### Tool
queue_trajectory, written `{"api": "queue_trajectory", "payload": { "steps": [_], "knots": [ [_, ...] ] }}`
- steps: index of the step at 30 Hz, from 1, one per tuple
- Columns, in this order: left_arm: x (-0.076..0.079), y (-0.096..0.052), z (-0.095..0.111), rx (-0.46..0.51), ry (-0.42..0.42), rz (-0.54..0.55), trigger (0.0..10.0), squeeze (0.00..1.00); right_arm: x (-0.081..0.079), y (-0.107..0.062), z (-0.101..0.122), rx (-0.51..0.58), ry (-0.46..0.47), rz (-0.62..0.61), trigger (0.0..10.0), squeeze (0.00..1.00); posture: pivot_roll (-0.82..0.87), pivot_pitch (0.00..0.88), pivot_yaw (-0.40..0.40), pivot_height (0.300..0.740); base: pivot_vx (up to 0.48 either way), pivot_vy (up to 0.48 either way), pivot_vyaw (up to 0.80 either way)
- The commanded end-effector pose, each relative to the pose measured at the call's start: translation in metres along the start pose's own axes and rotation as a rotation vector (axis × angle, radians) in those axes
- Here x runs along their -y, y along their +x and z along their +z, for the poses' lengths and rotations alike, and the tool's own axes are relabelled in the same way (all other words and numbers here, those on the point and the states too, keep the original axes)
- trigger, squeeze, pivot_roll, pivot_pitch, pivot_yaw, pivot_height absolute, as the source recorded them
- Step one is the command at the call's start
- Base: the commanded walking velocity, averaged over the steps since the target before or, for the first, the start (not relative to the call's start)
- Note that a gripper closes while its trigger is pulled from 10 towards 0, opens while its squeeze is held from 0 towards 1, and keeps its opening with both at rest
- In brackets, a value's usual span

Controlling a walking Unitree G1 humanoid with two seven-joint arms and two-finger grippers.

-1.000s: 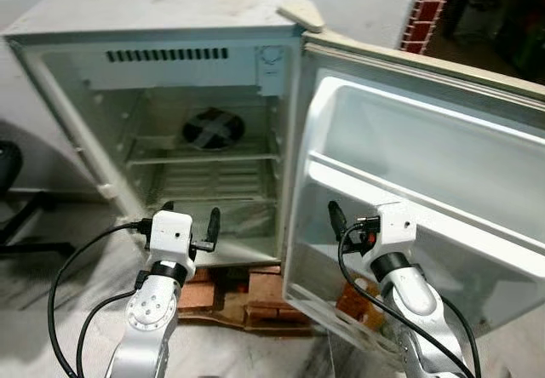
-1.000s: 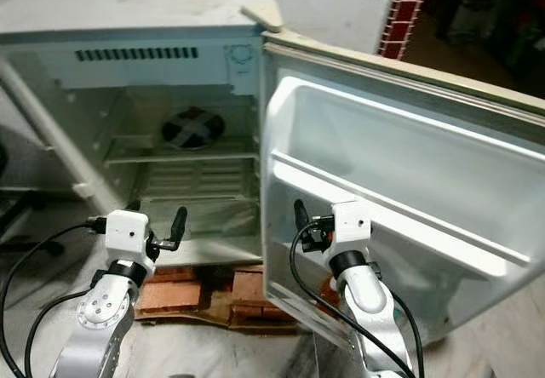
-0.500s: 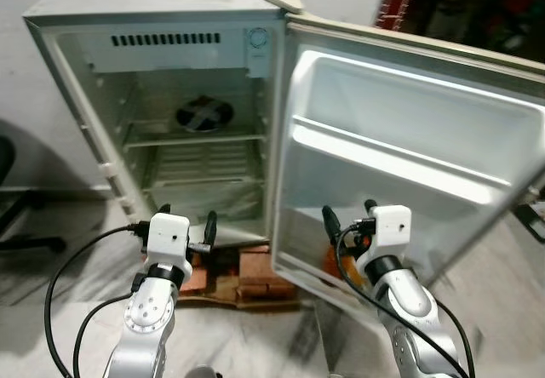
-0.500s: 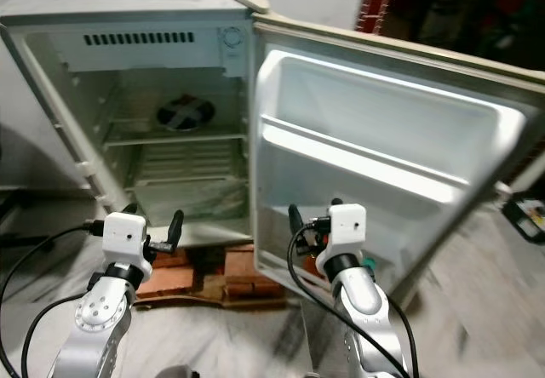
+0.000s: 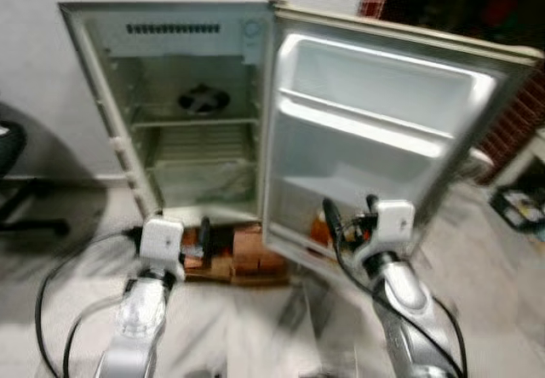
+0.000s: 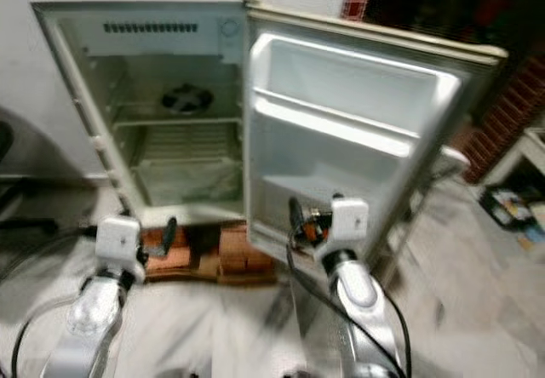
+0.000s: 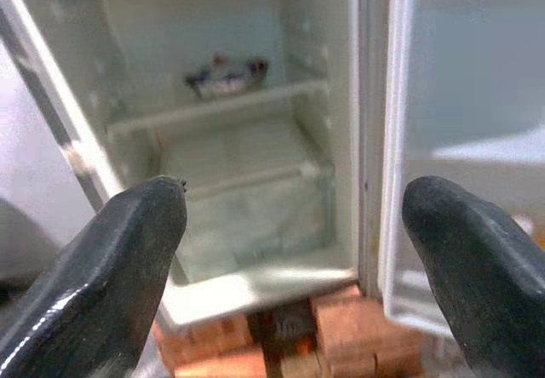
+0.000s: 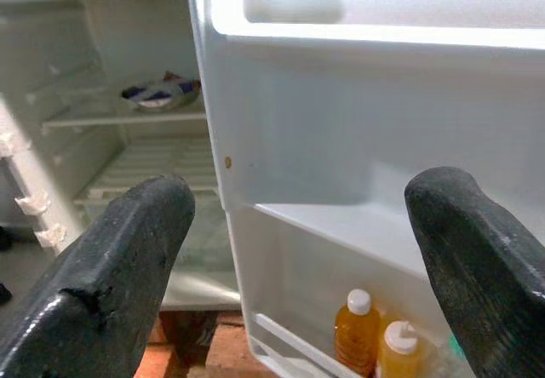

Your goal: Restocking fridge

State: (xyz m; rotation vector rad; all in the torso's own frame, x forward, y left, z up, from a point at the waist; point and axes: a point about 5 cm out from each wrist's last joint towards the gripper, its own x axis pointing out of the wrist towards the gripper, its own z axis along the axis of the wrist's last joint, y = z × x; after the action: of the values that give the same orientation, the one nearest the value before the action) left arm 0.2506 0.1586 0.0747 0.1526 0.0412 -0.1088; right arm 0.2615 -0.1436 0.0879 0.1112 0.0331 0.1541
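Note:
A small white fridge (image 5: 170,20) stands open on bricks (image 5: 243,259), its door (image 5: 383,114) swung out to the right. A white and blue round packet (image 7: 226,76) lies on the upper shelf; the lower shelves look bare. Two orange bottles with white caps (image 8: 356,327) stand in the door's bottom rack. My left gripper (image 7: 289,250) is open and holds nothing, low in front of the fridge body. My right gripper (image 8: 298,259) is open too, with nothing between its fingers, level with the door's lower rack (image 5: 319,229).
A black chair (image 5: 13,140) stands at the left beside the fridge. A red brick wall (image 5: 511,114) and a dark item on the floor (image 5: 519,208) lie to the right, past the door. Pale marble floor (image 5: 255,327) spreads before the fridge.
The whole picture has shifted and blurred: the camera has drawn back, so the fridge looks smaller and farther. Both grippers stay open and held up in front.

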Motion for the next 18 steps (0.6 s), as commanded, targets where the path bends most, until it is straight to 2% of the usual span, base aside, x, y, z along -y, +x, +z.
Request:
{"api": "queue_trajectory", "payload": {
  "steps": [1,5,9,18],
  "knots": [
    [0.003,-0.002,-0.002,-0.002,0.0,-0.018,10.0,0.0,0.006,0.002,0.005,0.016,-0.017,-0.027,10.0,0.0,-0.01,0.0,0.003,0.74,0.0,0.0,0.0],
    [0.002,0.0,-0.001,-0.001,0.03,-0.016,10.0,0.0,0.019,0.001,0.006,0.031,-0.032,-0.117,10.0,0.0,-0.01,0.0,0.006,0.74,0.0,0.0,0.0],
    [0.001,0.002,-0.001,-0.003,0.039,-0.019,10.0,0.0,0.02,0.003,0.004,0.023,-0.005,-0.124,10.0,0.0,-0.01,0.0,0.007,0.74,0.0,0.0,0.0],
    [0.001,0.004,-0.001,0.0,0.043,-0.022,10.0,0.0,0.015,0.006,0.007,0.041,-0.018,-0.112,10.0,0.0,-0.01,0.0,0.008,0.74,0.0,-0.39,0.0]
  ]
}}
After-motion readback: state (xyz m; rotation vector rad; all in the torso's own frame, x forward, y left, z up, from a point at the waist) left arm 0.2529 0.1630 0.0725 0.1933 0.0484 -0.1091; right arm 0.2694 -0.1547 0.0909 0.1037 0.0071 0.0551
